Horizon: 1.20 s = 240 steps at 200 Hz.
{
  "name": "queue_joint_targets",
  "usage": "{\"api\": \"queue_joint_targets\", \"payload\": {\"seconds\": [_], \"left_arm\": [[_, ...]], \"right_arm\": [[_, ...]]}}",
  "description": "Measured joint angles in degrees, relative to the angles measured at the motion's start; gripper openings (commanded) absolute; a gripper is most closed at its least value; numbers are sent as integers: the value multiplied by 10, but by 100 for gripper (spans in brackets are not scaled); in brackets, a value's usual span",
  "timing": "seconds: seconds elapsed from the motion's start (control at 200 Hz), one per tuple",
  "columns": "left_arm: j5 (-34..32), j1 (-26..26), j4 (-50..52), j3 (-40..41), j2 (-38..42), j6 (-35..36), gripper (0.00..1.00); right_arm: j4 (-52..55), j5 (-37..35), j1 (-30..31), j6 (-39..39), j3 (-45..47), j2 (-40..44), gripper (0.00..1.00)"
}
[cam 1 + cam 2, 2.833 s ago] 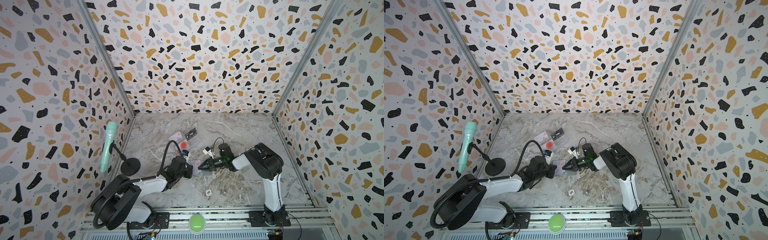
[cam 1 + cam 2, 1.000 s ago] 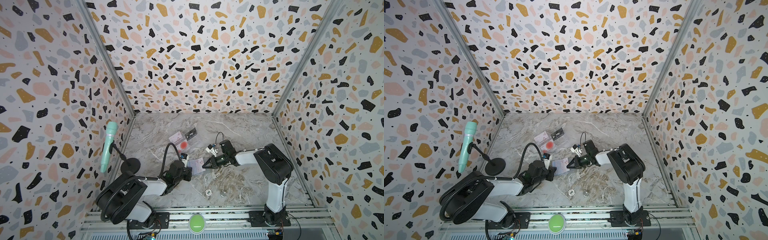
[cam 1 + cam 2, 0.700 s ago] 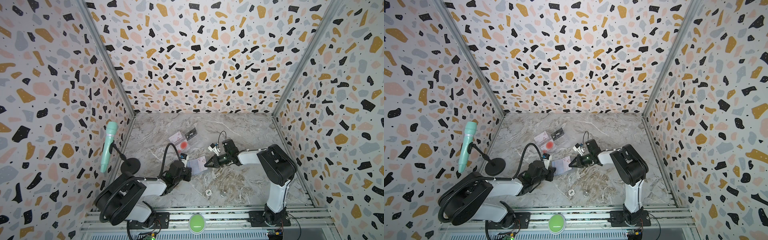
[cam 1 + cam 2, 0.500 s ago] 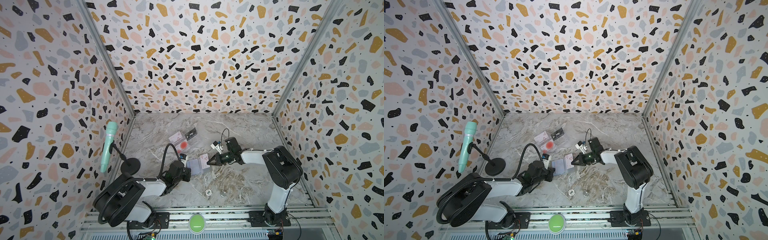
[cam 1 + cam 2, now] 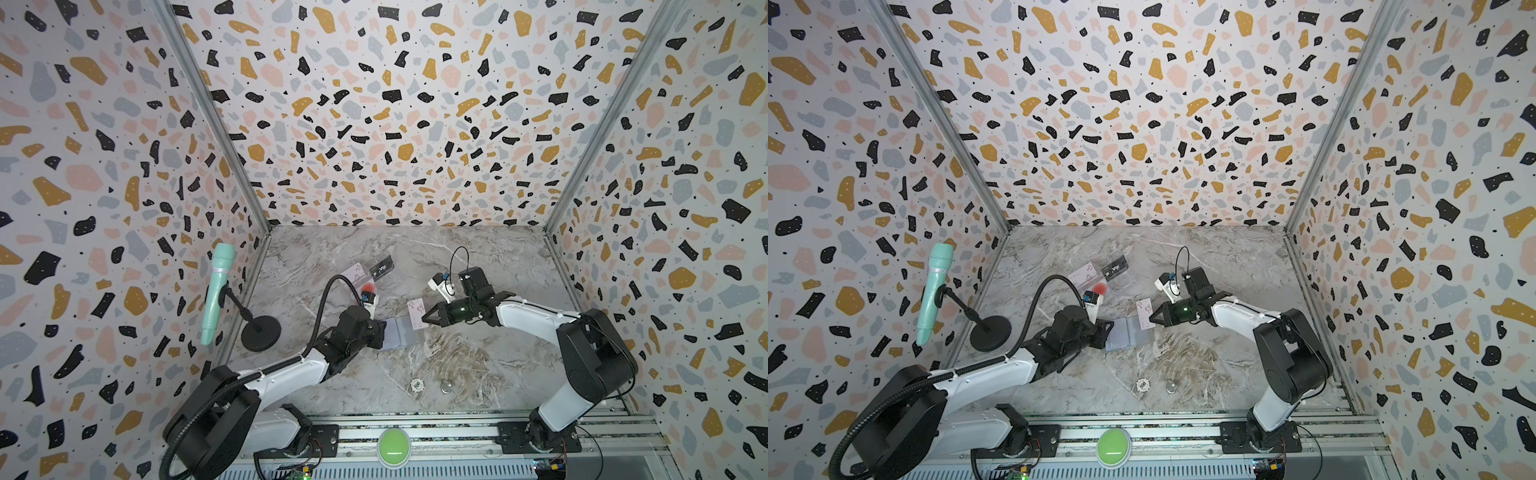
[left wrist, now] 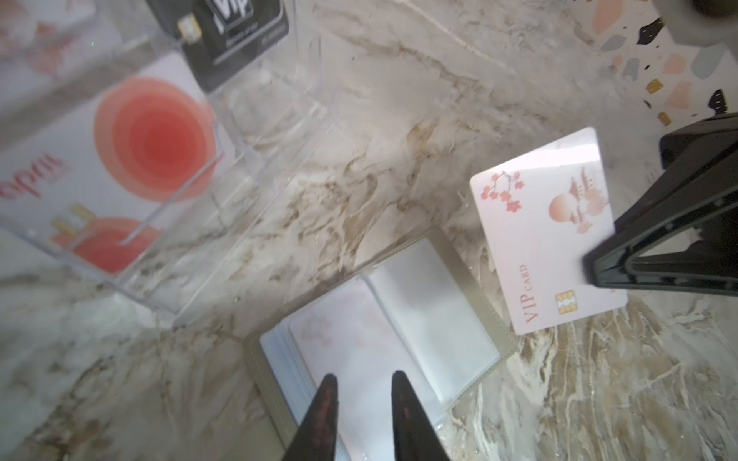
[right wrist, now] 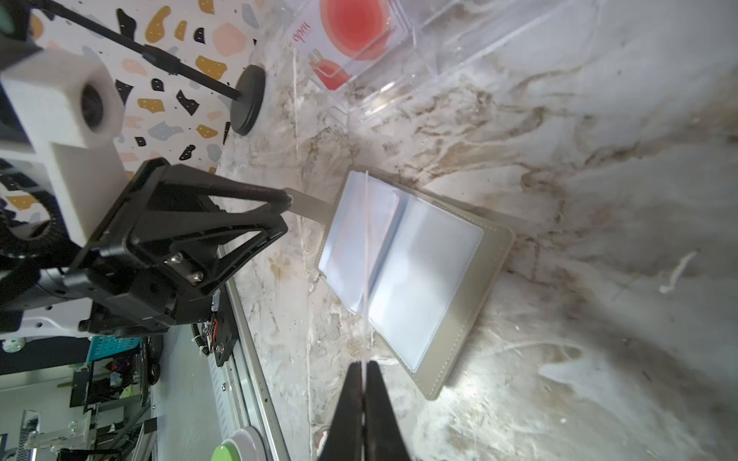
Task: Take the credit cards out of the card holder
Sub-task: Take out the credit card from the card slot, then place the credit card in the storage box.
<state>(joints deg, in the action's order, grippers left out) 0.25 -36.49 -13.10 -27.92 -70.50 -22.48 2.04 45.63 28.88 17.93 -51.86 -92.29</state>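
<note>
While just off holder's (image 6: pixel 383 343) edge, pinkish card (image 6: pixel 547 235) in R hand (image 7: pixel 364 367).

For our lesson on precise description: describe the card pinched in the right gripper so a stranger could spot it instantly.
On the marble tabletop, follow the right arm to the right gripper, shut on the white card beside the open card holder. It carries pink blossoms and "VIP CARD" lettering, unlike the red-circle card and the black card in the clear tray.
</note>
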Motion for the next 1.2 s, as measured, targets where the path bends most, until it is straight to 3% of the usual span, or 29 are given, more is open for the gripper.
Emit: {"api": "queue_joint_targets", "payload": {"seconds": [0.15,0.17,0.195,0.41,0.766,0.936,1.201], "left_arm": [[40,2,9,-14,37,4,41],[48,3,8,-14,41,3,49],[60,6,8,-14,47,0,52],[174,40,-56,-10,93,-54,56],[309,72,-226,12,97,-168,47],[344,72,-282,18,82,-204,42],[380,72,-340,21,72,-248,24]], "right_arm": [[-62,33,0,0,38,53,2],[-72,38,0,2,44,59,3],[-88,45,0,5,53,68,2],[-240,98,-4,59,104,108,3],[-546,168,-14,233,164,104,3],[-591,180,1,255,165,104,3],[-601,181,22,258,164,93,3]]}}
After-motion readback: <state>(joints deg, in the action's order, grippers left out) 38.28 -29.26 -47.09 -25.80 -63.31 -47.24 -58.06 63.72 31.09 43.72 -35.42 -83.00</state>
